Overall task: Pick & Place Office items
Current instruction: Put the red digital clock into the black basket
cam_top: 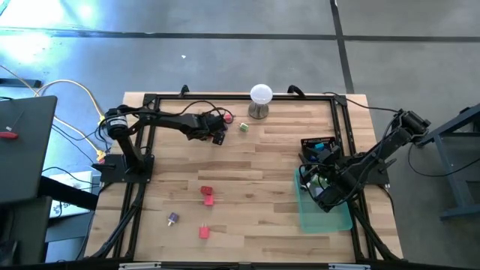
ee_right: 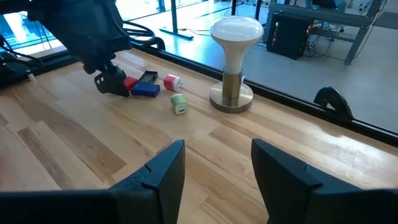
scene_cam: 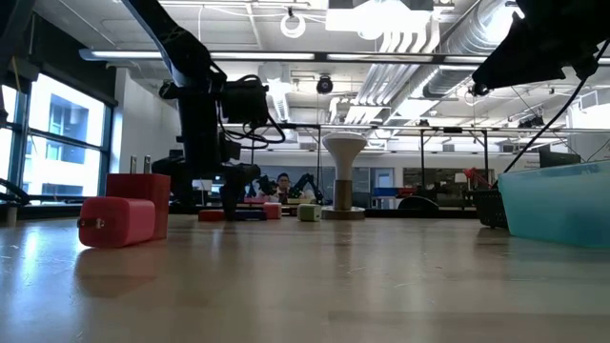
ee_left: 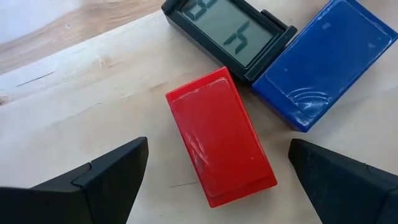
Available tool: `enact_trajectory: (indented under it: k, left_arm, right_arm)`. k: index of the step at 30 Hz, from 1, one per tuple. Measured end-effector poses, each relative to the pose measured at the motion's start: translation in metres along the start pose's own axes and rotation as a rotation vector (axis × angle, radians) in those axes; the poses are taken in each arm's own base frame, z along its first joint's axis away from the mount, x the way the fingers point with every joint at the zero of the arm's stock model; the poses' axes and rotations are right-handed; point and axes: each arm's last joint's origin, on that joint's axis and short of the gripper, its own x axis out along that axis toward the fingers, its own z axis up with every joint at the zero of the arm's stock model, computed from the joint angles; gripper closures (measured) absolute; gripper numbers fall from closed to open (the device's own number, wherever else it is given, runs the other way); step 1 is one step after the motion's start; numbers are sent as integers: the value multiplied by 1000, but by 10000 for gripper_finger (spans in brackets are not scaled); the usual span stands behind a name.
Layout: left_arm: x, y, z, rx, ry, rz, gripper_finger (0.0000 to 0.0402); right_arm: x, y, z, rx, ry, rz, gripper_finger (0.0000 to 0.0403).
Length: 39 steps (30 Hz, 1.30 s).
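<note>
The left tool [ee_left: 217, 180] is hanging wide open and empty at the far side of the table [cam_top: 255, 172], its two dark fingers [ee_left: 93, 180] standing on either side of a red block [ee_left: 219, 135] without touching it. The red block is lying flat, its long axis running slantwise between the fingers, with one short end nearly meeting a black piece with a grey display [ee_left: 227, 31] and a blue block [ee_left: 323, 59] just beside it. A small pale green piece [ee_right: 179, 104] is sitting between this cluster and the white ball on a stand [ee_right: 233, 56]. Three more red pieces [cam_top: 206, 196] and a purple one [cam_top: 172, 218] are lying nearer the table's front, two of the red ones touching. The right tool [ee_right: 217, 174] is waiting above the green tray [cam_top: 326, 214], partly open, gripping nothing.
</note>
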Motion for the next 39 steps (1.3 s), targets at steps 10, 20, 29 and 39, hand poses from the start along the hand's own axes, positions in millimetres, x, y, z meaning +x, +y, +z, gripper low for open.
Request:
enact_trajectory:
  k: [10, 20, 29, 39]
  left_arm:
    - [0, 0, 0, -2, -6, 7, 17]
    - [1, 0, -1, -85, 27, -12, 17]
    - [1, 1, 0, -107, 32, -17, 17]
    - [1, 1, 0, -114, 30, -17, 17]
  right_arm:
    - [0, 0, 0, 0, 0, 0, 231]
    - [0, 0, 0, 0, 2, 0, 231]
    - [0, 0, -1, 0, 18, -1, 231]
    - [0, 0, -1, 0, 18, -1, 231]
